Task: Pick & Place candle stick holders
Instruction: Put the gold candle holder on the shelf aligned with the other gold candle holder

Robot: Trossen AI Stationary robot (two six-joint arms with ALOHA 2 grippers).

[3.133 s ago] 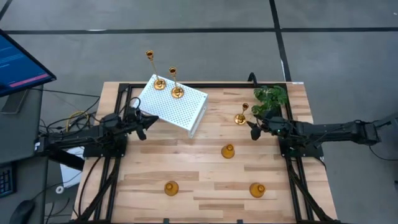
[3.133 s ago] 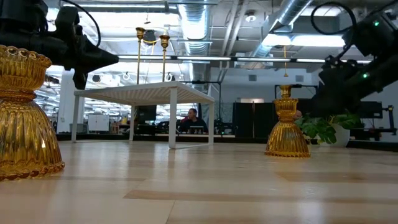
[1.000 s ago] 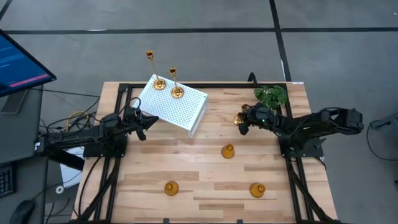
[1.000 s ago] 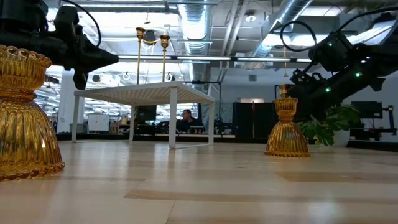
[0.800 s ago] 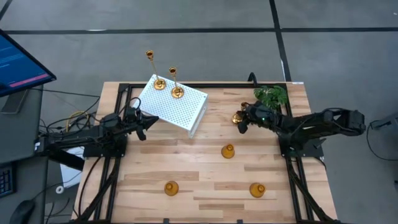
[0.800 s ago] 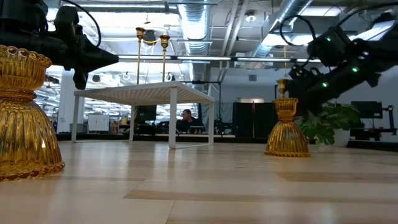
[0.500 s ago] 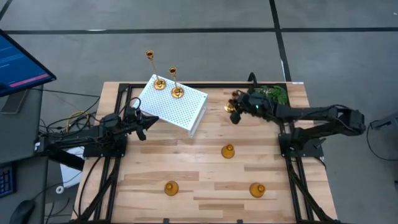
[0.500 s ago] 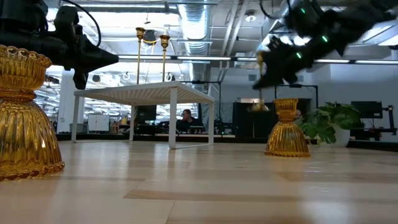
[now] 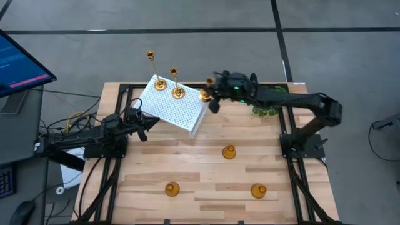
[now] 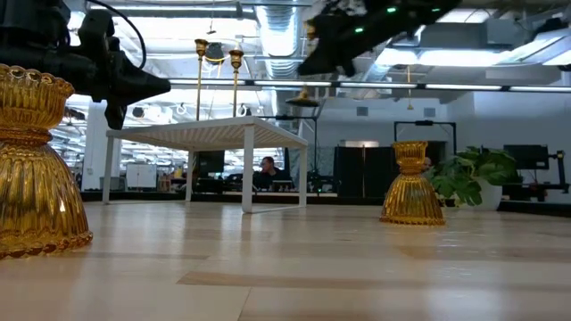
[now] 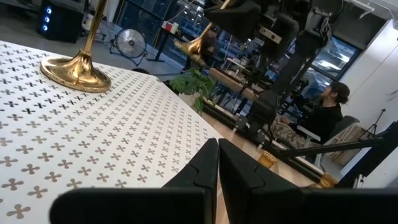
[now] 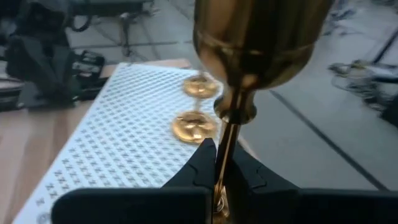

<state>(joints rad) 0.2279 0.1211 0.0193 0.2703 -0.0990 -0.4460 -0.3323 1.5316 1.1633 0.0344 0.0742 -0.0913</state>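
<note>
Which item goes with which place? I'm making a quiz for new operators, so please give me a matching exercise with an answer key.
Things:
1. right gripper
2. left gripper
3. two tall candle stick holders
4. three short candle stick holders

States or places:
A. on the bare wooden table
B. empty, beside the white perforated stand
C. standing on the white stand
D. holding a tall holder by its stem, in the air

Pairs: 1-D, 2-B, 3-C, 4-A
</note>
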